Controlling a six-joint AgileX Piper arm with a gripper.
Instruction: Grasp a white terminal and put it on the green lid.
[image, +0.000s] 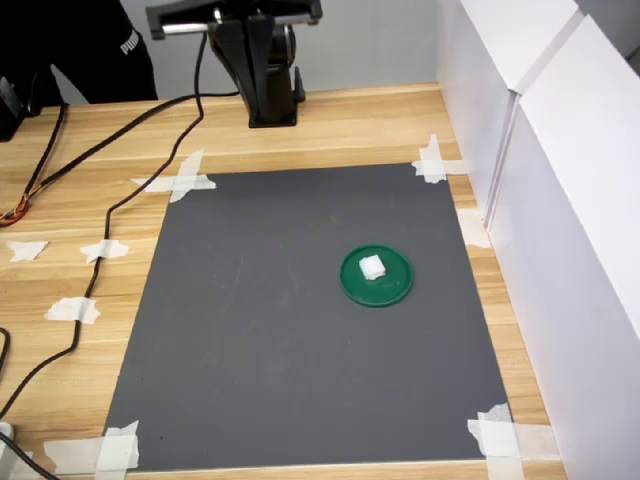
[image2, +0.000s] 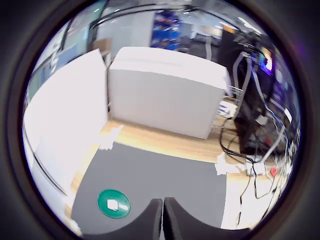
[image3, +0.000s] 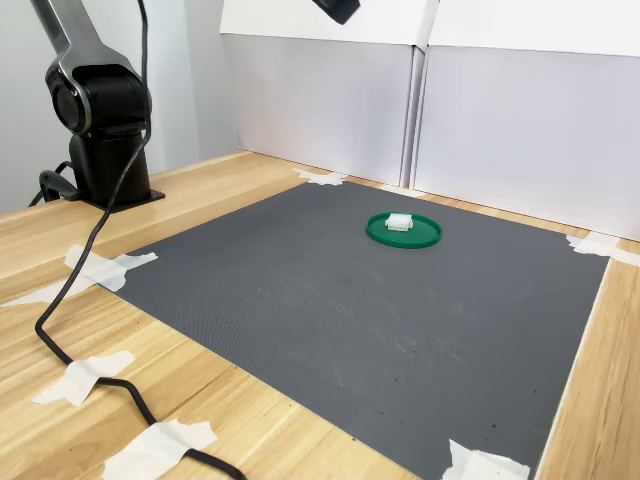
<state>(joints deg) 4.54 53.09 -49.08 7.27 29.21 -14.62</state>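
Observation:
The white terminal (image: 371, 267) lies on the green lid (image: 395, 285), a little off the lid's centre, in both exterior views. In the second exterior view the terminal (image3: 399, 222) rests on the lid (image3: 427, 236) toward the mat's far side. My gripper (image2: 163, 201) is raised well above the mat, its two dark fingers pressed together and holding nothing. The wrist view shows the lid (image2: 104, 199) with the terminal (image2: 114, 204) far below and off to one side of the fingers. Only the gripper's dark tip (image3: 336, 8) shows at the top edge of the second exterior view.
A dark grey mat (image: 260, 330) is taped to the wooden table (image: 80, 200) at its corners. White panels (image: 560, 200) wall off the first exterior view's right side. The arm's base (image: 268, 70) stands at the back, with black cables (image: 120, 200) trailing over the wood.

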